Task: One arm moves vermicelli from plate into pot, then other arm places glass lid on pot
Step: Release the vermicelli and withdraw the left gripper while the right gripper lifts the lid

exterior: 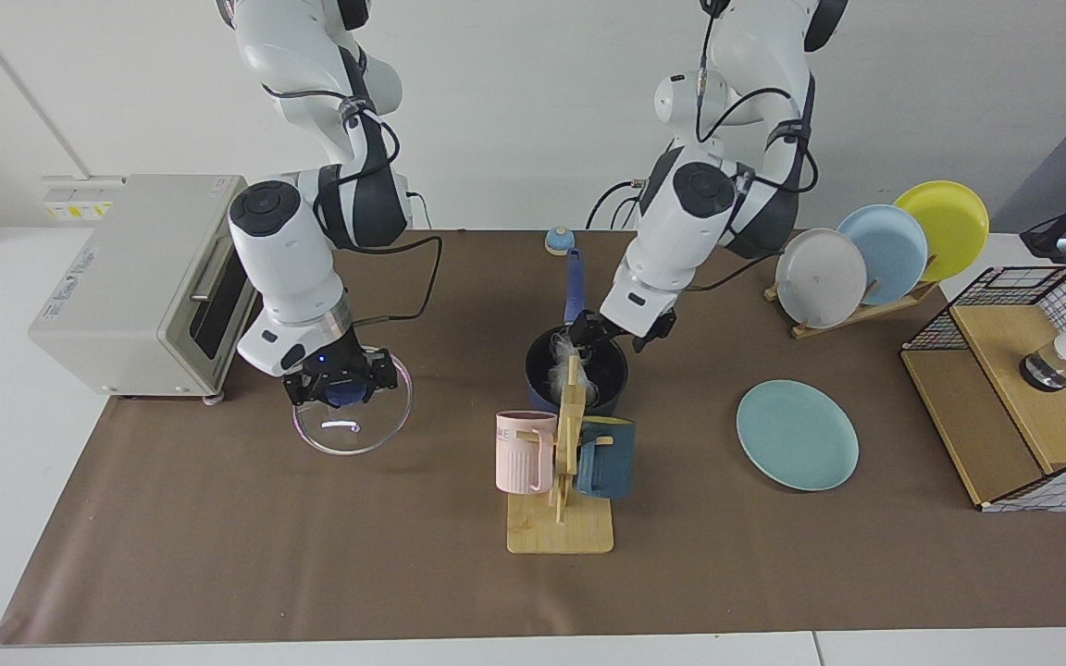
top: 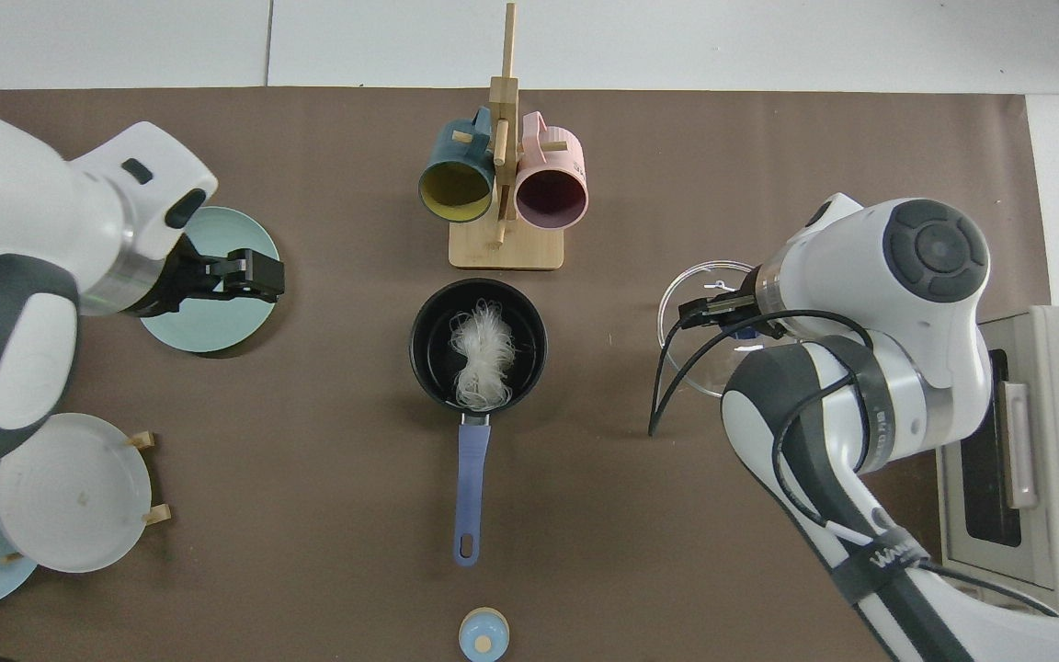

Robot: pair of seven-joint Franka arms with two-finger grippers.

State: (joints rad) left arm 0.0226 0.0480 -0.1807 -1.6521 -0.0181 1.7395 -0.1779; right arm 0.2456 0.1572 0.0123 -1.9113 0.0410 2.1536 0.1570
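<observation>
The vermicelli (top: pixel 482 354) lies as a white bundle inside the dark navy pot (top: pixel 424 349), whose blue handle points toward the robots. In the facing view the vermicelli (exterior: pixel 557 359) shows above the pot (exterior: pixel 540 375) wall, and my left gripper (exterior: pixel 591 333) hangs open and empty high up, to the side of the pot. From above, the left gripper (top: pixel 249 276) appears over the edge of the bare teal plate (top: pixel 208 322). That plate (exterior: pixel 797 435) sits to the pot's side. My right gripper (exterior: pixel 340 388) is shut on the blue knob of the glass lid (exterior: pixel 348 435), held off the cloth. In the top view the right gripper (top: pixel 739 322) and glass lid (top: pixel 686 308) sit beside the pot.
A wooden mug rack (exterior: pixel 559 518) with pink and teal mugs stands right in front of the pot. A toaster oven (exterior: pixel 144 277) is near the right arm. A plate rack (exterior: pixel 866 259) and a wire basket with a wooden box (exterior: pixel 1014 388) are beyond the teal plate. A small blue knob (exterior: pixel 559 240) lies behind the pot.
</observation>
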